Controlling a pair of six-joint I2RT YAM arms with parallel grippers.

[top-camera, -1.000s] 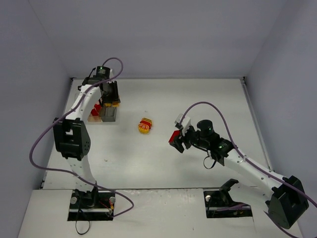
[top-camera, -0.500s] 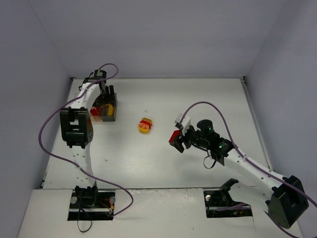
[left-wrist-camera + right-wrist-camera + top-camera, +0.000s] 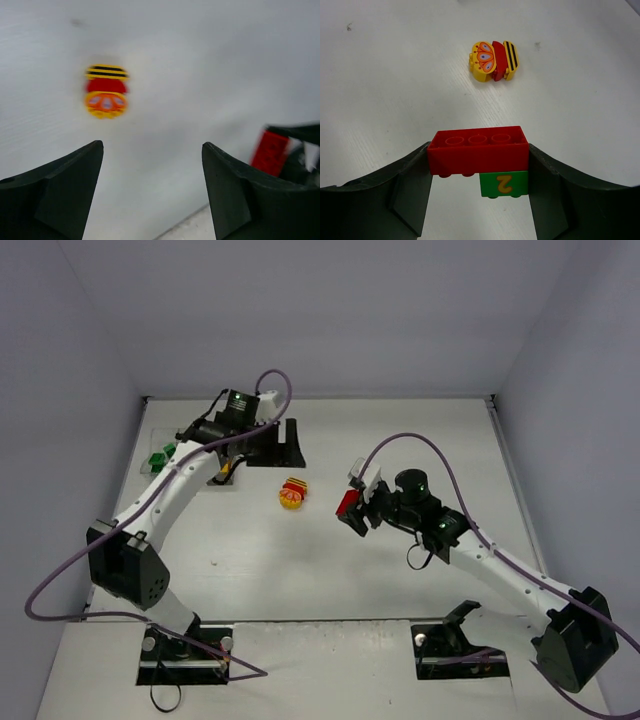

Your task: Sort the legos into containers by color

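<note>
While right gripper (image 3: 478, 172) is clamping red brick (image 3: 478, 149), green brick (image 3: 503, 183) stuck beneath, above table (image 3: 420, 440) middle, left gripper (image 3: 152, 160) is hovering open, empty, near yellow-red clump (image 3: 105, 90); stuck pair risking being sorted as one colour.

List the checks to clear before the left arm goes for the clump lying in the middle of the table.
1. Left gripper open and empty: ok.
2. Yellow-and-red clump lying free, nothing on or against it: ok.
3. Right gripper away from that clump: ok, white table shows between them.
4. Right gripper's hold: ok, its fingers clamp the red brick from both sides.
5. Held piece ready to sort by colour: not ok, a green brick marked 2 is stuck under the red one.
6. Containers free for a drop: cannot tell, the left arm covers most of the row.
</note>
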